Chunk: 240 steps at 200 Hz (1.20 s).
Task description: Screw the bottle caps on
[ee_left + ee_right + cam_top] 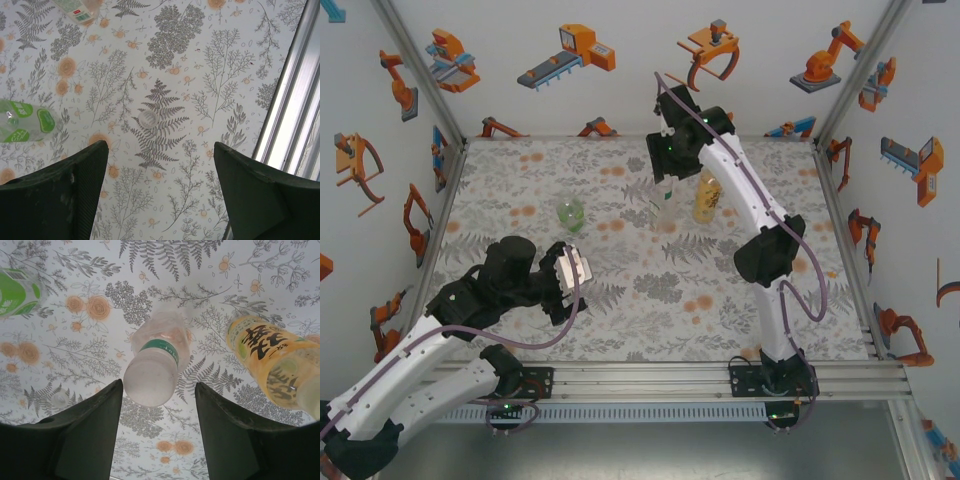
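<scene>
Closest in, the left gripper [160, 146] shows its two dark fingers [65, 195] spread wide with nothing between them, hovering over the fern-print table [210, 75]. Just ahead, at 12 o'clock and a touch toward 11, lies a loose bottle cap [148, 118], pale and flat on the cloth. That looks like the step on this side: come straight down so the cap sits centred between the pads, pinch it by the rim and keep it level (a tilted cap will likely cross-thread). Its probable home is the green bottle [25, 125] at 9 o'clock, whose mouth looks open from above. That bottle stands near the cap, so the left finger needs to descend without brushing it. Across the table the right gripper [158, 384] hangs over the clear bottle [160, 352], jaws parted to either side of its whitish top, which seems capped. Whether a finger touches it I cannot tell. Watch the amber bottle [265, 357], just beside the clear one at its 3 o'clock, because any sideways swing of that wrist could topple it. An aluminium rail [295, 100] runs at 3 o'clock of the left fingers, clear of the cap.
</scene>
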Motion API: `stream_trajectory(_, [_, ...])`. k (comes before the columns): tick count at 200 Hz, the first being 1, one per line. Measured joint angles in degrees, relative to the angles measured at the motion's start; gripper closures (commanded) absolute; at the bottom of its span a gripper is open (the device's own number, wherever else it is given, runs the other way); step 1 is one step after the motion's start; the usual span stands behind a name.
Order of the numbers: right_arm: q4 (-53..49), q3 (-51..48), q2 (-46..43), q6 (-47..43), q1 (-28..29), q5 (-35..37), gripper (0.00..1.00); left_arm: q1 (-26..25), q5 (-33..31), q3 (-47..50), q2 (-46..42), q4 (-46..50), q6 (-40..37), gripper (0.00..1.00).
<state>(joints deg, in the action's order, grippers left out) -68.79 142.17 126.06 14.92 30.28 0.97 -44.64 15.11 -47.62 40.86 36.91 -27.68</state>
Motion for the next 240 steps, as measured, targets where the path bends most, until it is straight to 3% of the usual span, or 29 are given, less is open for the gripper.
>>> stream_trajectory(49, [0.0,1.7,-0.1,0.0,-0.1,0.0,0.45,0.1,-2.3,0.0,0.0,0.0,1.5,0.19])
stream_trajectory(81, [-0.5,1.0,-1.6,-0.3,-0.1,0.0,0.45,1.9,-5.1,0.0,2.3,-1.6,6.4,0.19])
stream_trajectory(143, [0.7,-12.9,-17.6,-0.4,-0.1,0.2,0.44,8.8,-10.4,0.0,7.2,-8.2,17.7,0.15])
stream_trajectory(189, [4.3,-28.9,-30.4,0.3,-0.1,0.6,0.43,13.5,-13.8,4.2,8.7,-18.9,23.7,0.09])
stream_trajectory(240, [7.4,-40.7,-39.5,1.6,-0.1,1.7,0.43,18.5,-12.6,14.5,13.3,-39.1,27.9,0.08])
